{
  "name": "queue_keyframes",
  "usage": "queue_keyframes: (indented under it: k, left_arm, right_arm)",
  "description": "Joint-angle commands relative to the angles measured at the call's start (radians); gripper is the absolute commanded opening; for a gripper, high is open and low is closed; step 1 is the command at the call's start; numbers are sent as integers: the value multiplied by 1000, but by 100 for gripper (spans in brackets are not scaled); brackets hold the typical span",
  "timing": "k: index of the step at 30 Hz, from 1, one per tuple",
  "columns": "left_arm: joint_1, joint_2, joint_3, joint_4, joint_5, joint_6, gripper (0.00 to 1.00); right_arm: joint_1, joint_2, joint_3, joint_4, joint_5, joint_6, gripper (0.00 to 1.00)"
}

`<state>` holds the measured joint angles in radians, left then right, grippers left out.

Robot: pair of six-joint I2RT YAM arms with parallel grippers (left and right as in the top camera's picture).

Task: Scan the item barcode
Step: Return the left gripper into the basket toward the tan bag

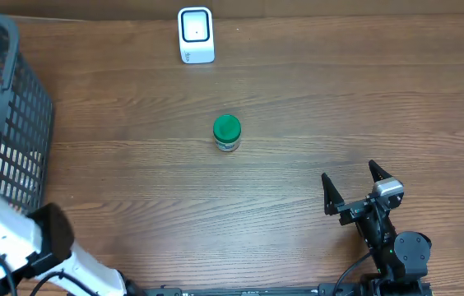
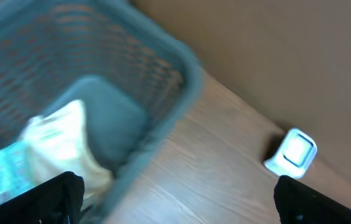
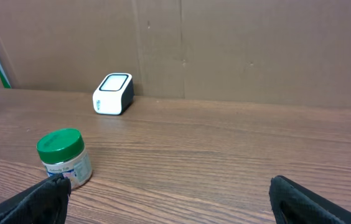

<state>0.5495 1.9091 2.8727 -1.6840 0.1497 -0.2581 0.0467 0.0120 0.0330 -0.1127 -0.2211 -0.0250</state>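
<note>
A small jar with a green lid [image 1: 227,132] stands upright in the middle of the wooden table, also seen in the right wrist view [image 3: 65,158]. The white barcode scanner [image 1: 196,34] stands at the far edge, behind the jar. My right gripper [image 1: 353,185] hovers open near the front right, the jar well off to its left; nothing is between its fingers. My left gripper [image 2: 175,205] is open and empty, above the edge of the grey basket [image 2: 163,93], with the scanner [image 2: 292,152] off to its right. The left wrist view is blurred.
The mesh basket [image 1: 18,123] stands at the table's left edge and holds a pale packet [image 2: 60,146] and a bluish one [image 2: 4,171]. A brown cardboard wall [image 3: 238,43] backs the table. The white left arm [image 1: 10,234] crosses the front left corner.
</note>
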Motion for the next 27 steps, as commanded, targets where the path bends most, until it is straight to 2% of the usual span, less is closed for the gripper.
queue_keyframes:
  k: [1,6,10,16,22,24,27]
  left_arm:
    - [145,-44,-80,-6,110,14,100]
    - [281,-43,-298,-5,60,11,100]
    - [330,-43,-507,38,-11,-21,99]
    - [342,-43,-777,220,-32,-42,93]
    - [327,-42,-951,343,-85,-45,87]
    - [329,-41,-1031,377,-147,-92,88]
    - [336,-39,-1112,428,-172,-98,88]
  right_arm:
    - [5,-9,-6,6,0,6,100]
    - [5,-9,-6,6,0,6,100]
    - [5,-9,-6,6,0,6,100]
    - [5,-9,-6,6,0,6,100]
    - [5,-9,-6,6,0,6,100]
    - [5,-9,-6,6,0,6,100]
    - [5,-9,-6,6,0,6,100]
